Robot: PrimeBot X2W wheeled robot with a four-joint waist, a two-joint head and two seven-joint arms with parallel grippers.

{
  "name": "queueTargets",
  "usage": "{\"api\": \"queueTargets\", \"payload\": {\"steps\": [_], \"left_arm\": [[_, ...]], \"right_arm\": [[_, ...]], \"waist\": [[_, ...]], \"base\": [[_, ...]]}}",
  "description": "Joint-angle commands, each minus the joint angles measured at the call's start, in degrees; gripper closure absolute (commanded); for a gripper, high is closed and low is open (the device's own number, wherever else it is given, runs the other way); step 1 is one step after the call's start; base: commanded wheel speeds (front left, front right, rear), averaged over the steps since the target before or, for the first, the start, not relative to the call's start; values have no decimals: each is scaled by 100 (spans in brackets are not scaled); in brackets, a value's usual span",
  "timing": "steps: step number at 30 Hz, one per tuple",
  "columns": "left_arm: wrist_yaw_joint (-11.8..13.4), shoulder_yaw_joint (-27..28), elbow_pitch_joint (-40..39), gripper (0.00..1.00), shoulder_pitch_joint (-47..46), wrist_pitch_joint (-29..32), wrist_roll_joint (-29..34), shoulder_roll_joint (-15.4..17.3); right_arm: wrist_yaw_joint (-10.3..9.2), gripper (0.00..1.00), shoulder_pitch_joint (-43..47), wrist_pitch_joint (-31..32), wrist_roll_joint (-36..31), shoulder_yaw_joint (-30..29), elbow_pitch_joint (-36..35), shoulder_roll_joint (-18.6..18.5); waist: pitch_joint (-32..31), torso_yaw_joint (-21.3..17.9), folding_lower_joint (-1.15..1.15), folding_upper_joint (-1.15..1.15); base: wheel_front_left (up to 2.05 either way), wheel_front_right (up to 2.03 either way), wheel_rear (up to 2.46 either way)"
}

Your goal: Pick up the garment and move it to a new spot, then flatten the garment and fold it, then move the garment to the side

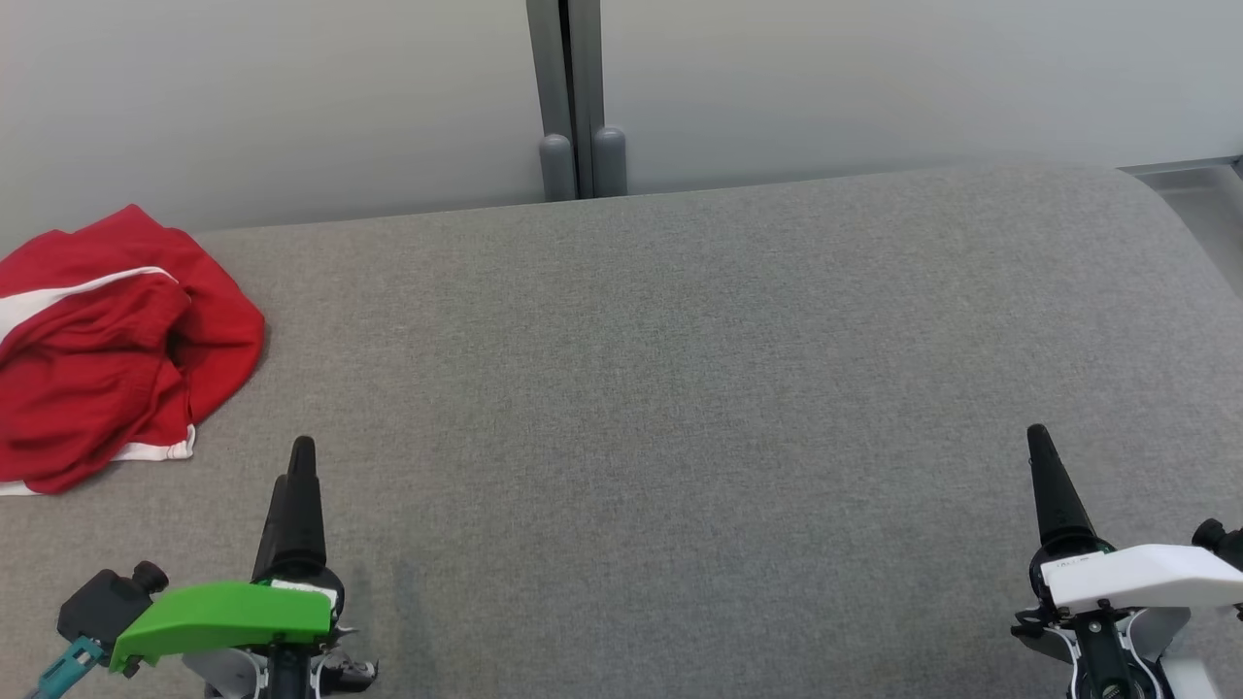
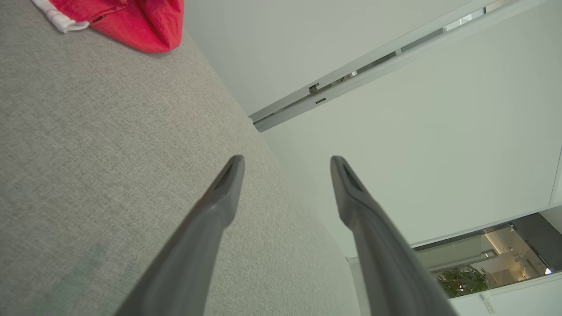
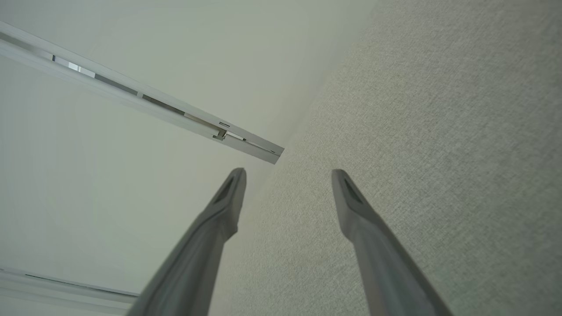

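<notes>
The garment, red with white trim, lies crumpled at the far left of the grey fabric table, partly cut off by the head view's left edge. Its red bulk and a white hem also show in the left wrist view as the garment at the top left. My left gripper hovers low at the front left, just right of and nearer than the garment, apart from it; in the left wrist view the left gripper is open and empty. My right gripper sits at the front right; in its own view the right gripper is open and empty.
A pale wall with a grey vertical post stands right behind the table's far edge. The table's rounded right corner drops off toward a ledge. A window with plants shows past the table in the left wrist view.
</notes>
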Motion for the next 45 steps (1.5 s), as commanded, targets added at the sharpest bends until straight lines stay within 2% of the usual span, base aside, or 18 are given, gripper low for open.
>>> {"api": "queueTargets", "payload": {"steps": [1, 9, 21, 45], "left_arm": [[43, -35, -145, 0, -66, -60, 280, 37], [213, -224, -257, 0, -58, -217, 1383, 42], [307, -282, -141, 0, 96, -421, 2453, 50], [246, -341, 191, 0, 281, -777, 3702, 64]], "right_arm": [[1, 0, -89, -66, -300, -7, -158, -47], [2, 0, -77, -220, -1334, 27, -406, -54], [2, 0, 38, -429, -2526, 149, -386, -63], [2, 0, 104, -783, -4218, 374, 33, -81]], "waist": [[3, 5, 0, 0], [17, 23, 0, 0], [13, 23, 0, 0], [-23, 65, 0, 0]], "base": [[0, 0, 0], [0, 0, 0], [0, 0, 0], [0, 0, 0]]}}
